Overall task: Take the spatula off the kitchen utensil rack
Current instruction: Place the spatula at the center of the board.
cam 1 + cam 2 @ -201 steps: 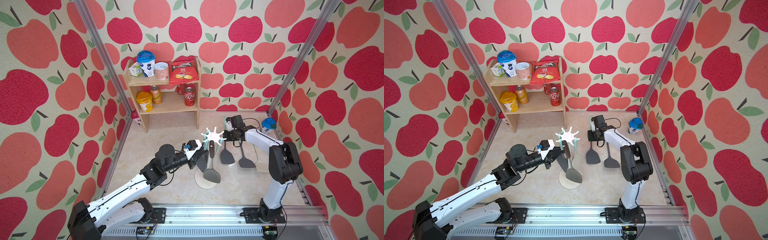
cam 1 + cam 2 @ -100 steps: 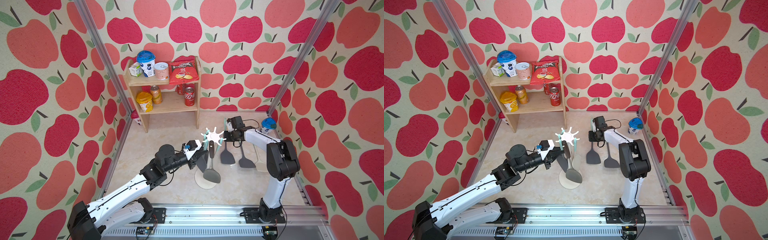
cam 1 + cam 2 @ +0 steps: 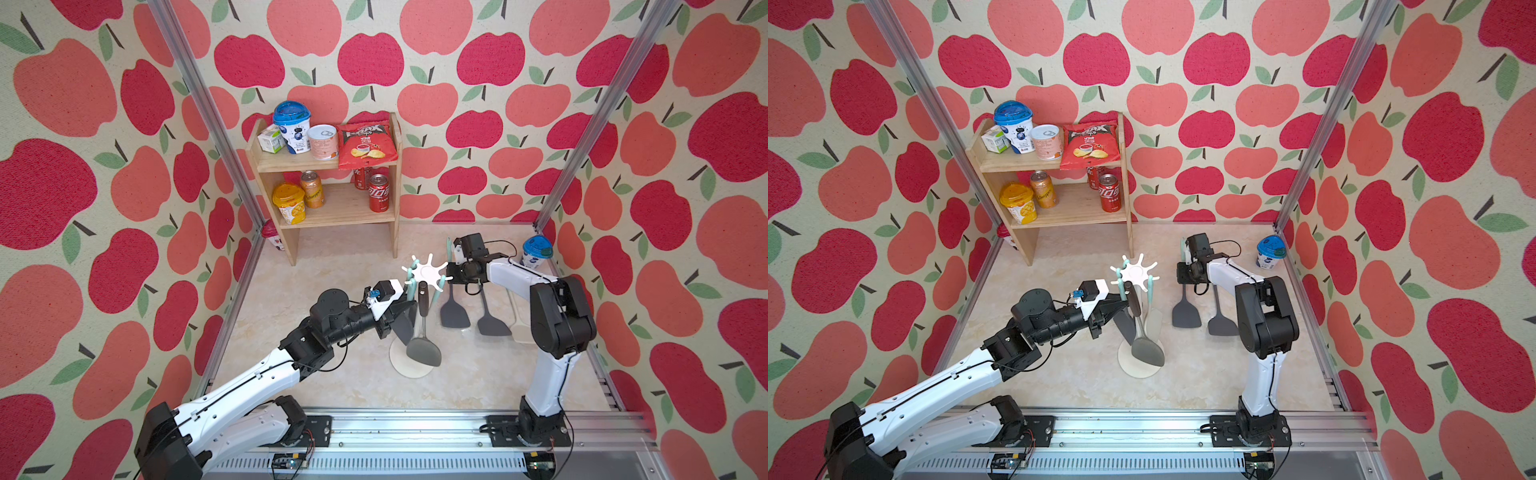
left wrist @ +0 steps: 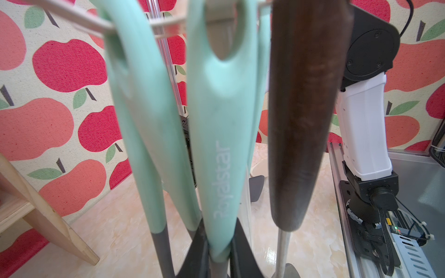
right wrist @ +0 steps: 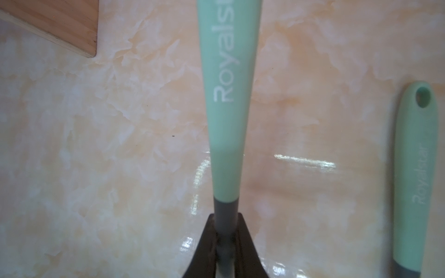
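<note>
Grasping a mint-handled spatula [image 4: 221, 144] hooked on the kitchen utensil rack [image 3: 428, 272], the left end effector [image 4: 220, 252] could tip the rack if the eye snags its prong. The right end effector [image 5: 225, 240] clamps a second spatula [image 5: 228, 96] clear of the rack, to its right. Only the left wrist view shows the hooked eye.

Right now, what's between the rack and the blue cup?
The right hand, shut on a spatula, and a second spatula flat on the floor, seen in both top views.
</note>
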`<state>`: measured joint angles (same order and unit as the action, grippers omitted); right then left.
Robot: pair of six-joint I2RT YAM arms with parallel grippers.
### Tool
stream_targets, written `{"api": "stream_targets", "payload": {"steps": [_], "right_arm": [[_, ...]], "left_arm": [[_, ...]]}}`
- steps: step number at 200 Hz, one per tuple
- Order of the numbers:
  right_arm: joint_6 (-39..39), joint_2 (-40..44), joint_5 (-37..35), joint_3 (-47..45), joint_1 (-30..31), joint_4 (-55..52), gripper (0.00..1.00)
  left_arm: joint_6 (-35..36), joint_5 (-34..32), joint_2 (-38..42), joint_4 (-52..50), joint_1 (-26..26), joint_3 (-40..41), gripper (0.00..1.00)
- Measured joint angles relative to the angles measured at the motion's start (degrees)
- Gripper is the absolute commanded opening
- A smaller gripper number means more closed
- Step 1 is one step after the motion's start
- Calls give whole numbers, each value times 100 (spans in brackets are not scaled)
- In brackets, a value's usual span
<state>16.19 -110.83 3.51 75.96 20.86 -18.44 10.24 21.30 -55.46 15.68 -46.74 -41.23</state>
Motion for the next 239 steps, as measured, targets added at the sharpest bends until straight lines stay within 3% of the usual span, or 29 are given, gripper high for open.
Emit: {"api": "stream_targets", "payload": {"steps": [239], "right_arm": [[98, -426, 48, 96, -31, 227, 0]], "left_arm": [[0, -4, 0, 0, 15, 0, 0]]}}
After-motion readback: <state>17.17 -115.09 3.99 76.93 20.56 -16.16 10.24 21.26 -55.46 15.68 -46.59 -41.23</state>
